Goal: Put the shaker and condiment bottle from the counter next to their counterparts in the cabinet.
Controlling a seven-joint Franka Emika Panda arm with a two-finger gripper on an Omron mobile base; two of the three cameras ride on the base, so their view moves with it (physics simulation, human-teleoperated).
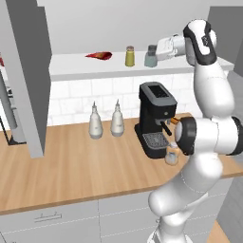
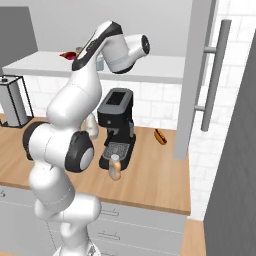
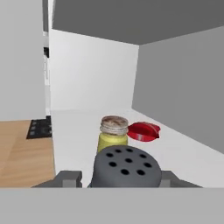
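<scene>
The pale blue-grey shaker (image 1: 151,57) is upright at the cabinet shelf (image 1: 76,66), just right of the olive-yellow shaker (image 1: 129,56). My gripper (image 1: 156,53) reaches in from the right and is shut on it. In the hand view the shaker's dark perforated cap (image 3: 126,166) sits between my fingertips (image 3: 69,177), with the olive-yellow shaker (image 3: 113,133) and the red bottle (image 3: 143,131), lying on its side, just beyond. The condiment bottle (image 1: 172,154) with orange-brown contents stands on the counter (image 1: 71,171) in front of the coffee machine, also seen as the condiment bottle (image 2: 115,167).
A black coffee machine (image 1: 154,118) stands on the counter under the shelf. Two white teardrop bottles (image 1: 95,122) stand to its left. A grey cabinet door (image 1: 28,71) hangs open at the left. A hot dog (image 2: 160,136) lies right of the machine.
</scene>
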